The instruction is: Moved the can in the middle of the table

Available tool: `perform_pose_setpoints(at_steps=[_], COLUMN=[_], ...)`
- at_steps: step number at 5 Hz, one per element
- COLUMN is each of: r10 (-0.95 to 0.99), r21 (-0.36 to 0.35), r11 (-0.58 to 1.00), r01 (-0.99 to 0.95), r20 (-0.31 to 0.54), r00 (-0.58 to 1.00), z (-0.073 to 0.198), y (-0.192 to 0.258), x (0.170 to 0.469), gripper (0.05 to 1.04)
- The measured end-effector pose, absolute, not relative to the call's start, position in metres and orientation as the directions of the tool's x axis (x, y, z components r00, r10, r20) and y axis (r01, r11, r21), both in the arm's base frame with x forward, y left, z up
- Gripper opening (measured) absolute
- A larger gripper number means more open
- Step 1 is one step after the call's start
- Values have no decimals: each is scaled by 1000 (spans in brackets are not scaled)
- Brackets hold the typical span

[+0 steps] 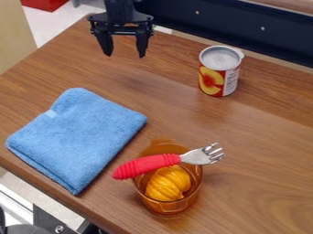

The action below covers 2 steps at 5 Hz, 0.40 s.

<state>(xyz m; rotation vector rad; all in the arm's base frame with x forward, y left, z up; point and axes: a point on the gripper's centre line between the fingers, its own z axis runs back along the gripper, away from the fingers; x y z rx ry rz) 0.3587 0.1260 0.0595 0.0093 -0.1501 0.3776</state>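
Above the far left part of the worktop (263,160), the black hand (125,55) hung with its two fingers spread wide apart, pointing down and holding nothing. Well apart from it, toward the far edge on the right of the view, the can (218,71) stood upright, its silver top facing up and its label showing a red and yellow fruit picture. Nearer the camera, a folded blue cloth (76,135) lay flat on the left, and beside it stood an amber cup (166,206) with a ridged orange-yellow thing (166,183) inside and a red-handled fork (147,165) lying across its top, tines to the right.
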Motion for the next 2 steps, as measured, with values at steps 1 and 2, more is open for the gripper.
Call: perform_pose_setpoints(at_steps=[1,2], r10=[378,459], r21=[-17,1], r11=[926,885], r01=[-378,-465], r20=[103,149], r00=[920,876], z=[43,39], y=[125,124], x=[354,375], gripper=[999,999])
